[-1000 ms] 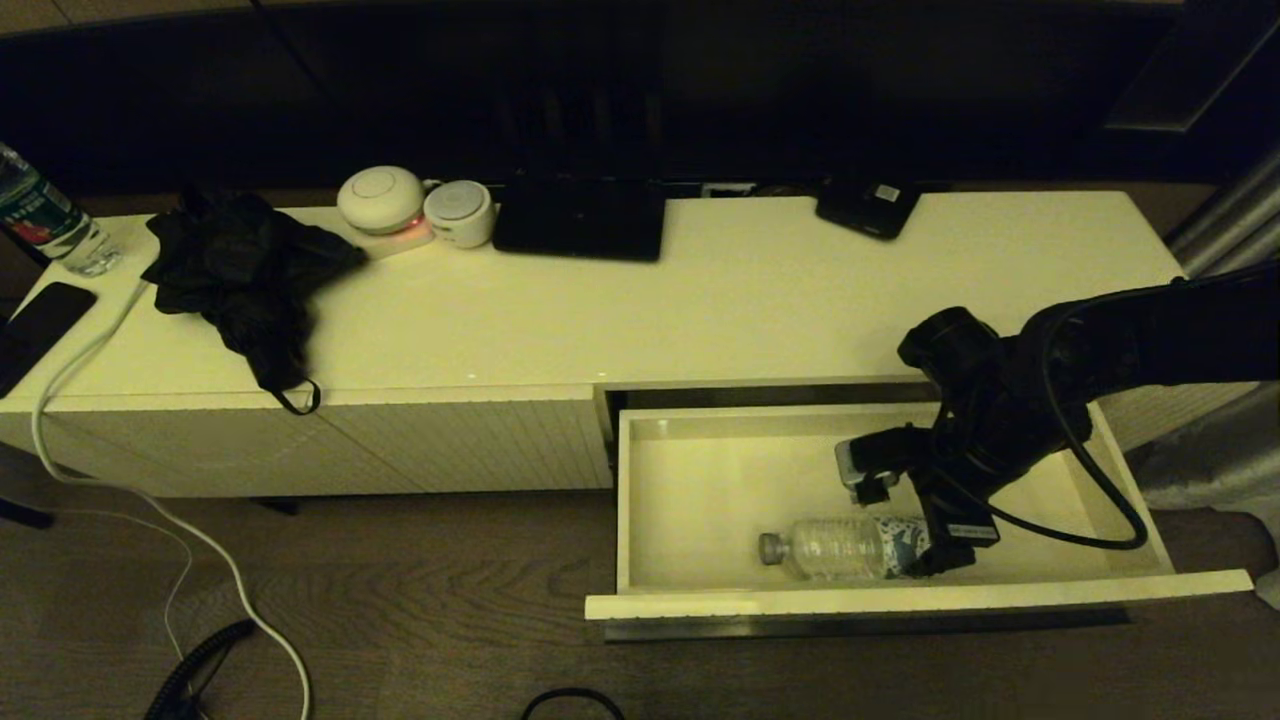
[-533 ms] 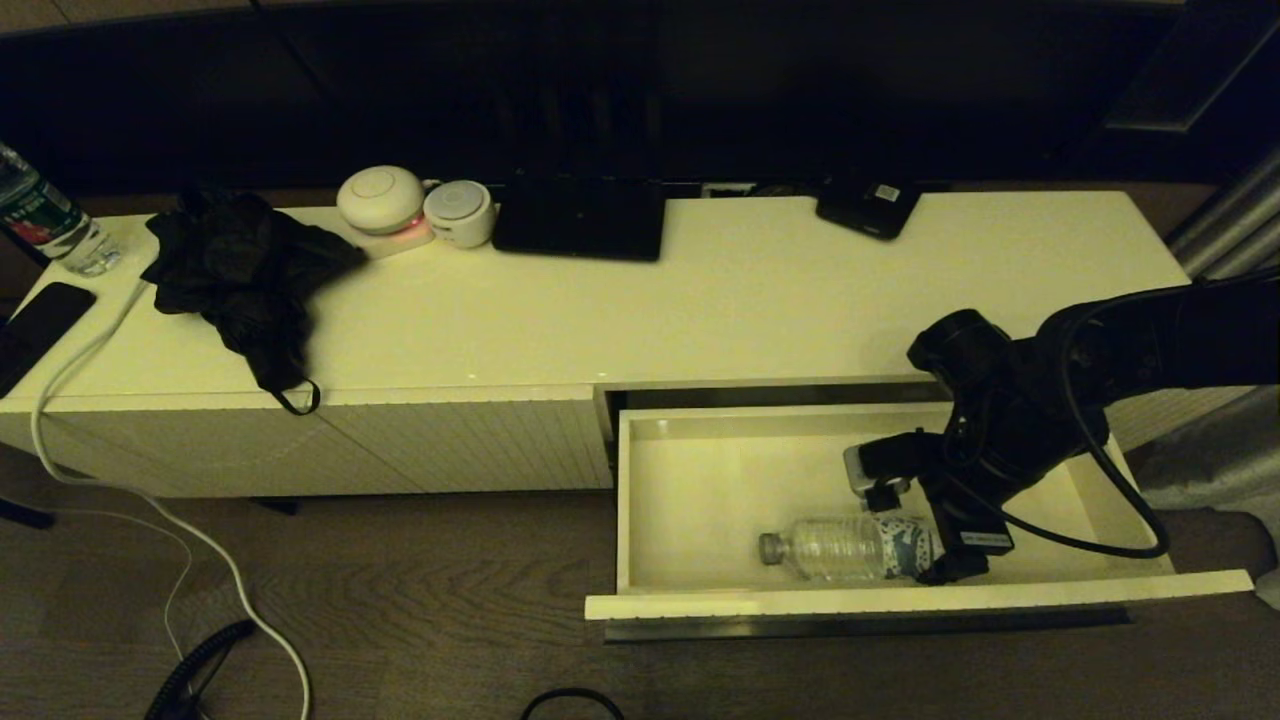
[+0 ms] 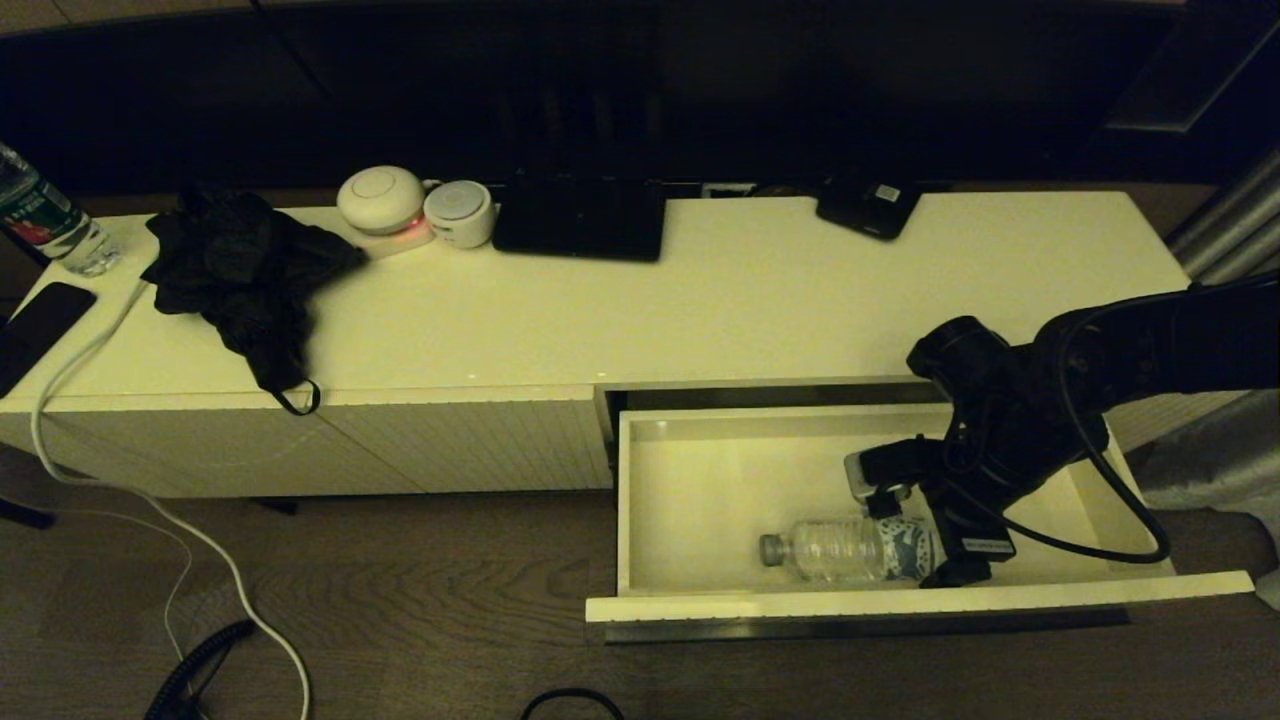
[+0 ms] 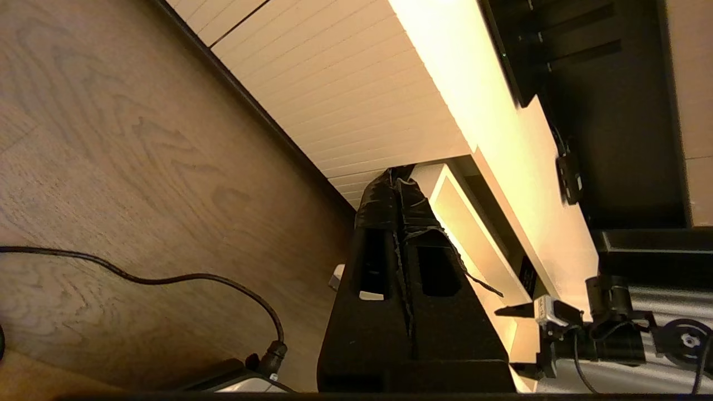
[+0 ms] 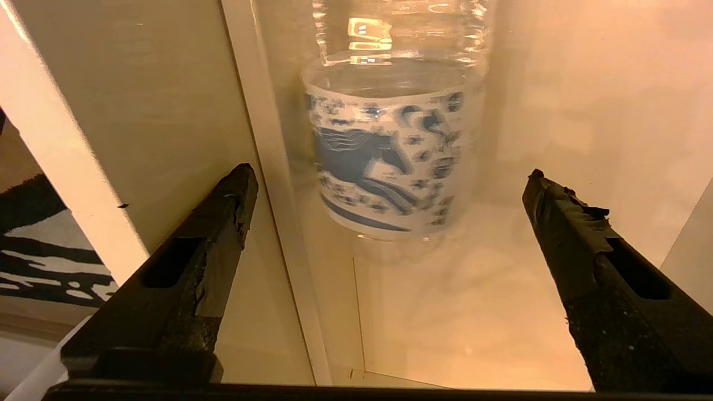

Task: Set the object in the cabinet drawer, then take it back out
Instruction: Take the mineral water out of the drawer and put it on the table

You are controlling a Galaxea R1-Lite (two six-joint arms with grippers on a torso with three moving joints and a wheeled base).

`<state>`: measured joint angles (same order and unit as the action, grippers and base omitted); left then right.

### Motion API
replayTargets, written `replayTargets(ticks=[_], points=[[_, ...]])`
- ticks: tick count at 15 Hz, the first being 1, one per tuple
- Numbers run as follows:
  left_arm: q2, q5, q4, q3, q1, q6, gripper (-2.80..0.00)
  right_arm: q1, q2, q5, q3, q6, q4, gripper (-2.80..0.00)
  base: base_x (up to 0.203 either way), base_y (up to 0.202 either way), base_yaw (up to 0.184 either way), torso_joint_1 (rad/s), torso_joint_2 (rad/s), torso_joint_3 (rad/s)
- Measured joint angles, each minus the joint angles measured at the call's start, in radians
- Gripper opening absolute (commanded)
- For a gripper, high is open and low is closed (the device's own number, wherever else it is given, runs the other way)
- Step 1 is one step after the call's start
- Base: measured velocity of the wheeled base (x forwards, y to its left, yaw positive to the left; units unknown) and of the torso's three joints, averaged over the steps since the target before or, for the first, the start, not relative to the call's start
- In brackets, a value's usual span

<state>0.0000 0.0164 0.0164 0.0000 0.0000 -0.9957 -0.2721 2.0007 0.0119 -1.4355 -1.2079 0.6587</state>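
Small clear plastic water bottle with grey cap and blue-white label (image 3: 850, 548) lies on its side inside the pulled-out cream ribbed cabinet drawer (image 3: 900, 603), cap toward 9 o'clock. Right gripper (image 5: 384, 223) sits at its base end, 3 o'clock side, fingers spread wide, apparently not touching. Left gripper (image 4: 402, 186) parked near the floor, fingers pressed together.
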Motion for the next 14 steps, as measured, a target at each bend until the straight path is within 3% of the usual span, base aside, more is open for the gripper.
replayTargets(ticks=[14], points=[[0.0, 0.0, 0.0, 0.0, 0.0, 0.0, -2.8, -0.001, 0.022, 0.0, 0.017, -0.002, -0.001, 0.0, 0.0, 0.0, 0.0, 0.0, 0.0, 0.0]])
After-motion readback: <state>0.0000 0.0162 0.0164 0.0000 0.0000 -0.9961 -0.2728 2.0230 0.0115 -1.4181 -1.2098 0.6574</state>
